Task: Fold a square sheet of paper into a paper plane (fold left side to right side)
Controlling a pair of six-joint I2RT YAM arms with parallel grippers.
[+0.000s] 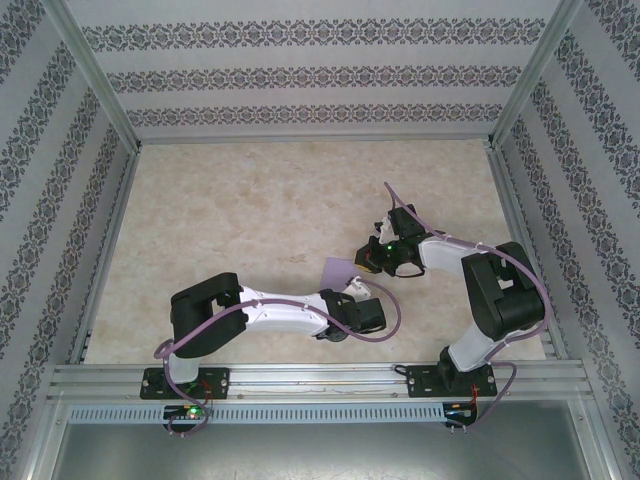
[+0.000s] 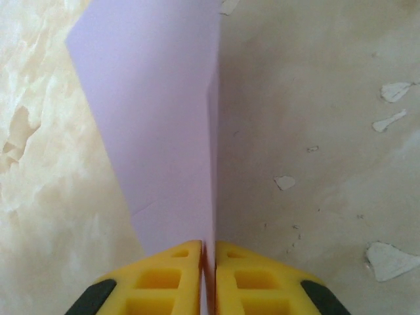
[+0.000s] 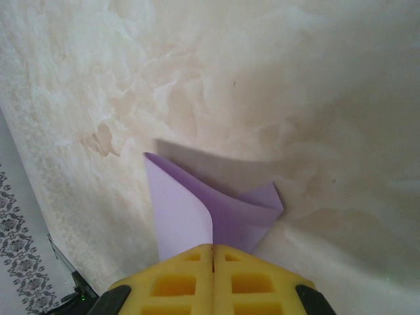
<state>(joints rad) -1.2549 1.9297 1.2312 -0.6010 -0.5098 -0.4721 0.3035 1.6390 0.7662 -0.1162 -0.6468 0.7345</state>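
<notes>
The square sheet of paper is lavender and lies mid-table between the two arms, bent over on itself. In the left wrist view the paper stands up as a tall sheet, and its edge runs down into my left gripper, whose yellow jaws are closing on it. In the right wrist view the paper curls into a loop with one corner sticking out to the right, and my right gripper is shut on its near edge. From above, the left gripper is at the paper's near side and the right gripper at its right side.
The marbled beige tabletop is bounded by an aluminium frame rail at the near edge and patterned walls on the other sides. Chipped white spots mark the surface near the left gripper.
</notes>
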